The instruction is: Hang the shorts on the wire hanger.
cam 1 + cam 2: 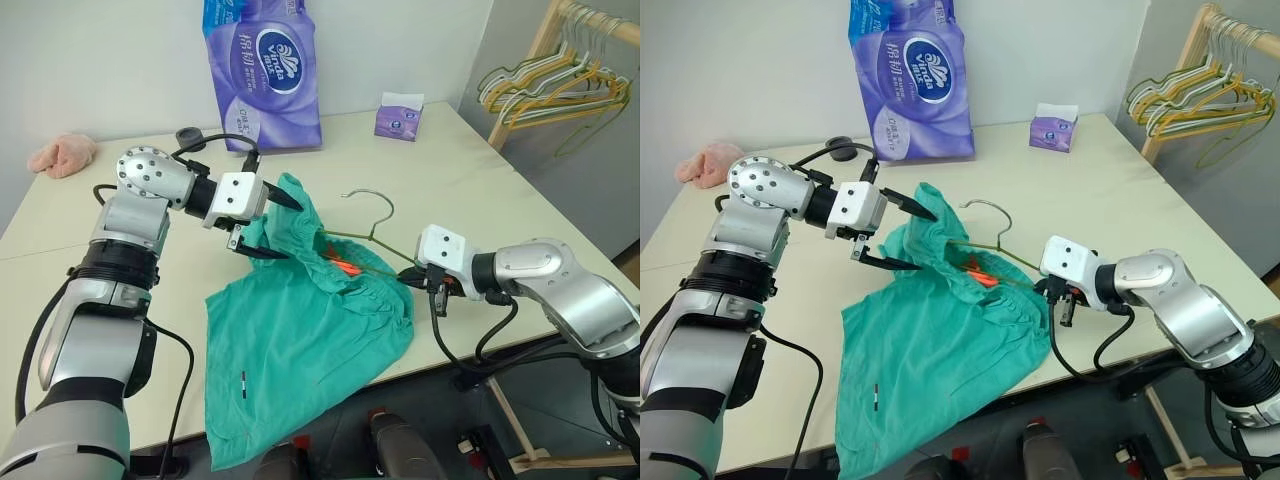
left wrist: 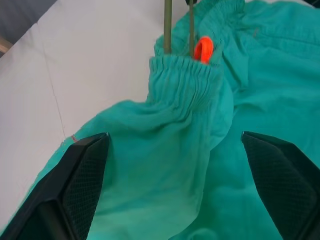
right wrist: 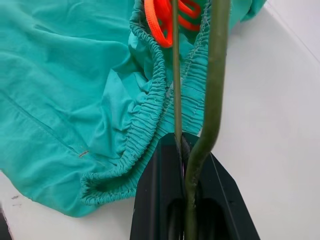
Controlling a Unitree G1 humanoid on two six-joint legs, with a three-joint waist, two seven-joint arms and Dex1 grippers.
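Task partly done: thin olive-green wire hanger (image 1: 368,238) already threaded into gathered waistband of teal-green cloth shorts (image 1: 300,340), hook poking out above cloth; one corner of shorts draped over hanger end. Rest of shorts lies flat on pale table (image 1: 480,180), trailing off front edge.

Left gripper (image 1: 268,222): black fingers spread wide, holding nothing, straddling raised corner of shorts over far hanger end.

Right gripper (image 3: 187,150): clamped tight on near hanger corner, just beside waistband.

Left, by my reading: seat waistband evenly, lift.
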